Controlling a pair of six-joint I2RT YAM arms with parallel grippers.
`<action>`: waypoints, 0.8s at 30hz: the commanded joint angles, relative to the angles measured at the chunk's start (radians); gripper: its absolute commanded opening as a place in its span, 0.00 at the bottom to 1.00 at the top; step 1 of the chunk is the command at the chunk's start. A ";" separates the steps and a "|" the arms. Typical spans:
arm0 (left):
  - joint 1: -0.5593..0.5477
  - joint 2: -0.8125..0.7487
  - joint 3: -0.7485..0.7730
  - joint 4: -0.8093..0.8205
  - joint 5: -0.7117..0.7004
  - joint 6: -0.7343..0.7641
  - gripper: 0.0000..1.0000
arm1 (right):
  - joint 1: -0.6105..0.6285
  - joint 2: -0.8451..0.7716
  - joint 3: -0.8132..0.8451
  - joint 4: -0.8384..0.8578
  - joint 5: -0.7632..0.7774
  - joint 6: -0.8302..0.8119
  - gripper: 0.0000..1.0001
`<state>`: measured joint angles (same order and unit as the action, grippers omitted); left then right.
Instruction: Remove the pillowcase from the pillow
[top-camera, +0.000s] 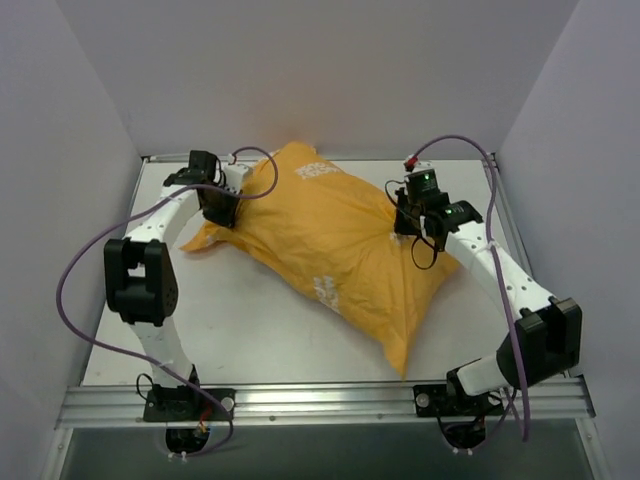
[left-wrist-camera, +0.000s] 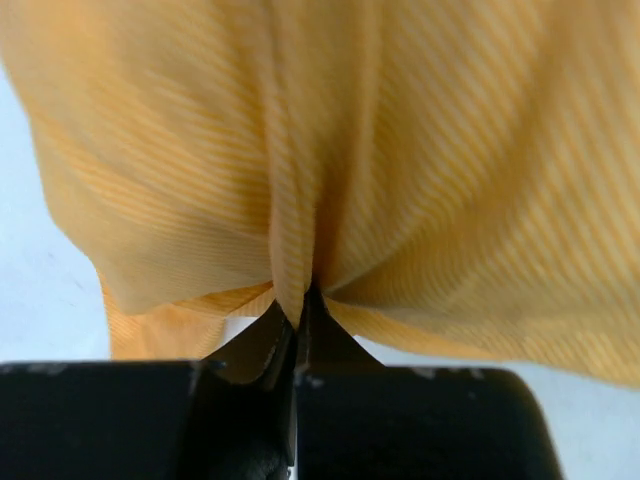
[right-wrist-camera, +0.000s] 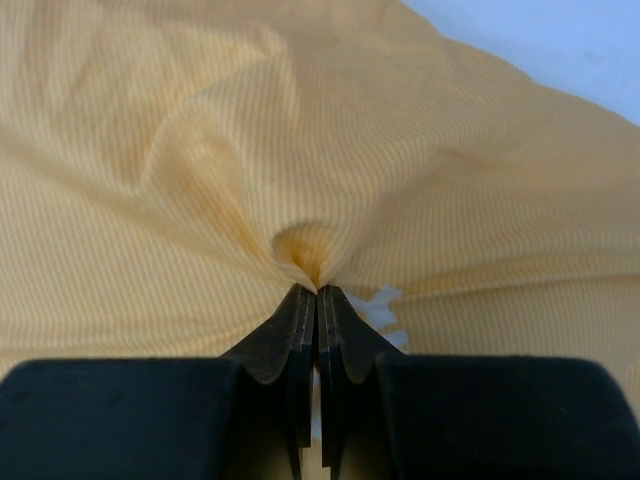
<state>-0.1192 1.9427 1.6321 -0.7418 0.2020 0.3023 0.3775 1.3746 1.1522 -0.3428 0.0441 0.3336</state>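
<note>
The orange-yellow pillowcase (top-camera: 340, 245) lies slantwise across the white table, plump with its filling; the pillow itself is hidden inside it. My left gripper (top-camera: 222, 212) is shut on a fold of the pillowcase (left-wrist-camera: 300, 180) at its left corner, with cloth bunched between the jaws of the left gripper (left-wrist-camera: 298, 310). At the right edge of the pillowcase (right-wrist-camera: 250, 150) my right gripper (top-camera: 408, 228) is shut too, and cloth puckers into the closed tips of the right gripper (right-wrist-camera: 318, 290).
Grey walls (top-camera: 60, 150) close in the table (top-camera: 250, 320) on the left, back and right. A metal rail (top-camera: 320, 400) runs along the near edge. Purple cables (top-camera: 65, 285) loop from both arms.
</note>
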 joint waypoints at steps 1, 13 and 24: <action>-0.003 -0.178 -0.118 0.007 0.135 0.104 0.02 | -0.055 0.167 0.195 0.039 0.060 -0.074 0.00; -0.615 -0.557 -0.195 -0.386 -0.045 0.294 0.48 | 0.153 0.894 1.377 -0.035 -0.121 -0.110 0.18; -0.436 -0.571 0.095 -0.374 -0.089 0.239 0.94 | 0.026 0.400 0.642 0.113 0.048 0.024 1.00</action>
<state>-0.6952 1.4155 1.6558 -1.1378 0.1135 0.5674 0.4362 1.8977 1.8984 -0.2497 -0.0124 0.3298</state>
